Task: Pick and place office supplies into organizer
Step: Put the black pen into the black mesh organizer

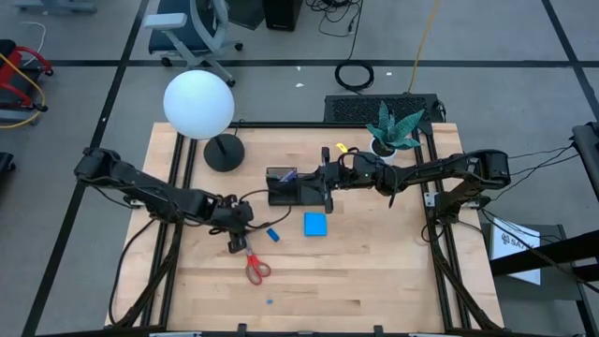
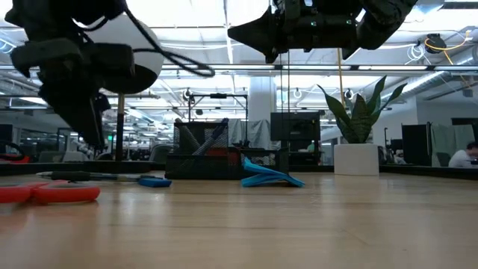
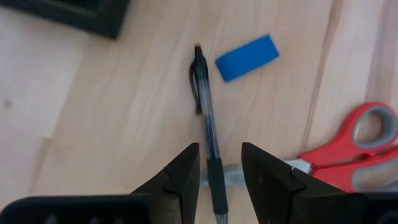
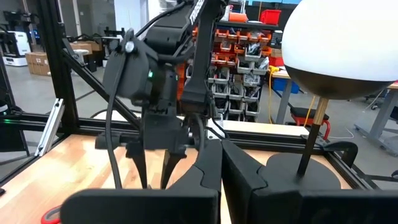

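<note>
Left arm reaches low across the tabletop (image 1: 374, 281); left tool (image 3: 221, 171) points down, fingers spread astride the pen (image 3: 205, 118), beside the scissors (image 1: 255, 269). Right arm stretches over the organizer (image 1: 298, 188); right tool (image 4: 221, 163) pressed together.

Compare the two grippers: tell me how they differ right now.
The left gripper hangs over the bare tabletop with its fingers apart, straddling a black pen; the right gripper is at the black organizer with its fingers closed together. The left one is near the red-handled scissors, the right one near the potted plant. Both are dark two-finger grippers.
</note>
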Robot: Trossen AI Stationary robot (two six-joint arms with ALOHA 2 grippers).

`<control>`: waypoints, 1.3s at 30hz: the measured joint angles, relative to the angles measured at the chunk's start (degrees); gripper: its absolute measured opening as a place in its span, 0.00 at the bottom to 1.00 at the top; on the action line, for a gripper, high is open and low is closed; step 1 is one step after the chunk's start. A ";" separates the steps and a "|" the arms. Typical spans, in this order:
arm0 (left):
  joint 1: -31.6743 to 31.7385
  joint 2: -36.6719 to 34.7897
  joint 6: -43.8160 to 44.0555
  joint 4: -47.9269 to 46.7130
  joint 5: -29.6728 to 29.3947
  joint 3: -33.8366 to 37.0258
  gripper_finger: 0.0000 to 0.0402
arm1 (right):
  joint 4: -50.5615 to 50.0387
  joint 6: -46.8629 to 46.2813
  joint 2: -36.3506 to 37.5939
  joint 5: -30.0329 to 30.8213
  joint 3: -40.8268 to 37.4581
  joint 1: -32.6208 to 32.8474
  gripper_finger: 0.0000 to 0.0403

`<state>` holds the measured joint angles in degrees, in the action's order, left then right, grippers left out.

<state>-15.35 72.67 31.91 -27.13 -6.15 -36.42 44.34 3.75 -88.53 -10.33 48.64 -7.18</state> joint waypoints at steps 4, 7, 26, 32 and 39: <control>0.00 2.98 0.36 0.57 1.18 0.00 0.32 | -0.01 -0.01 0.02 0.00 0.00 0.00 0.00; 0.00 5.47 0.34 0.70 1.18 0.02 0.32 | -0.02 -0.02 0.02 0.00 0.00 0.00 0.00; 1.46 14.39 1.33 3.41 0.27 -0.28 0.32 | -0.03 -0.05 0.00 0.00 0.00 0.00 0.00; 1.49 14.45 -1.96 3.72 0.28 -0.18 0.24 | -0.02 -0.05 0.02 0.00 0.00 0.00 0.00; 1.54 13.19 -5.21 4.66 0.36 0.06 0.09 | -0.04 -0.05 0.02 0.00 0.00 0.00 0.00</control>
<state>-13.81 85.86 26.70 -22.47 -5.80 -36.37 44.29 3.70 -88.51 -10.33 48.64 -7.18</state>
